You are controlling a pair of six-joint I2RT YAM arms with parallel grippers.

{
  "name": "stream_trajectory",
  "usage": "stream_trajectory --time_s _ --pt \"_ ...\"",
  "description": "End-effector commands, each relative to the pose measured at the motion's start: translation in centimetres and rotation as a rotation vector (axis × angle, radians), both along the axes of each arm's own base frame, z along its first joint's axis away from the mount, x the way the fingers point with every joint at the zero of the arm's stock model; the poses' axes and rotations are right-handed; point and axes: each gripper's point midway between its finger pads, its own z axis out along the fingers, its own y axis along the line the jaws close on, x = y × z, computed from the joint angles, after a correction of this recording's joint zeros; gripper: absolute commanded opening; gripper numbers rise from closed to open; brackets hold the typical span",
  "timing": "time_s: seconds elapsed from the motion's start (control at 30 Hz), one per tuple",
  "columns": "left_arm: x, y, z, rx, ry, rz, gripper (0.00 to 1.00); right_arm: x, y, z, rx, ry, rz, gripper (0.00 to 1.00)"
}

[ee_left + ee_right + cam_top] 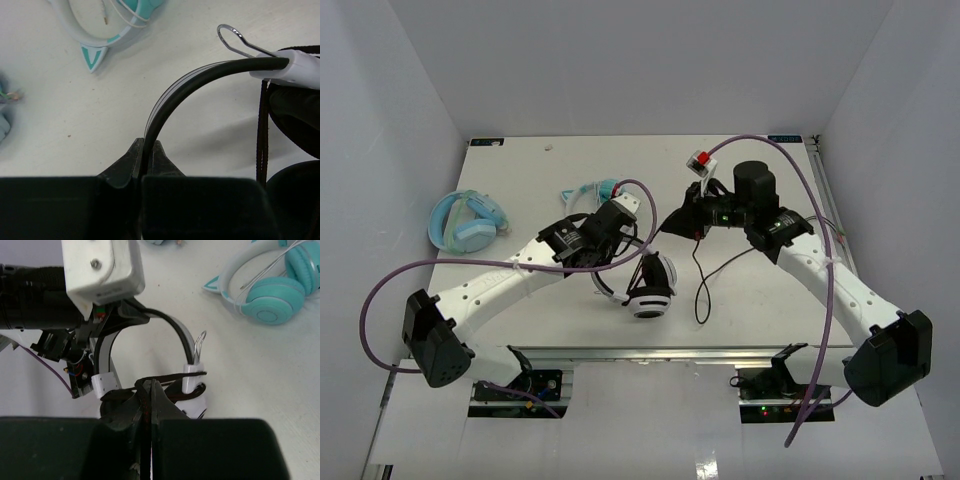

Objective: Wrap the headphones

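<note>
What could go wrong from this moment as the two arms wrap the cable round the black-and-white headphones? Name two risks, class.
1. The left claw grips the thin headband only at its fingertips, so a tug might twist or slip the headphones loose.
2. The right claw is shut on the thin cable, drawn straight across the white slider; it could slide out or be strained.

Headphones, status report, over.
Left claw shut on headband. Right claw shut on cable. Headphones between the arms. Teal cat-ear headphones close by, clear of the cable.
</note>
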Motion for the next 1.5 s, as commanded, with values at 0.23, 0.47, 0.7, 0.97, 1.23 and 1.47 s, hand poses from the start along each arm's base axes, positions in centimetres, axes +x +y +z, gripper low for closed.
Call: stream_trajectory --time_s 0.23,0.47,0.7,0.97,1.23,1.47 --pt "2.8 3.5 5.4 -0.153 -0.263 0.448 0.0 -5.1 3.0 -0.7 -0.006 -0.046 0.019 0.08" --pt "3.4 3.4 5.4 -0.234 -0.277 0.513 0.0 -8.2 5.2 -1.4 0.023 -0.028 0.094 0.08" --pt "3.8 3.8 6.5 -0.378 -0.279 0.565 0.0 -10.7 6.5 -4.2 0.038 -0.039 0.084 0.08" --pt "3.3 4.4 9.2 -0.539 -0.339 0.598 0.0 -11.6 6.7 -8.0 0.037 -0.117 -0.02 0.11" --pt "2.3 5.0 11.7 -0.673 -0.38 0.614 0.0 -12.2 7.4 -10.1 0.027 -0.176 -0.117 0.12" --pt "0.9 5.6 14.1 -0.785 -0.397 0.596 0.0 -10.9 7.1 -12.6 0.016 -0.198 -0.193 0.09"
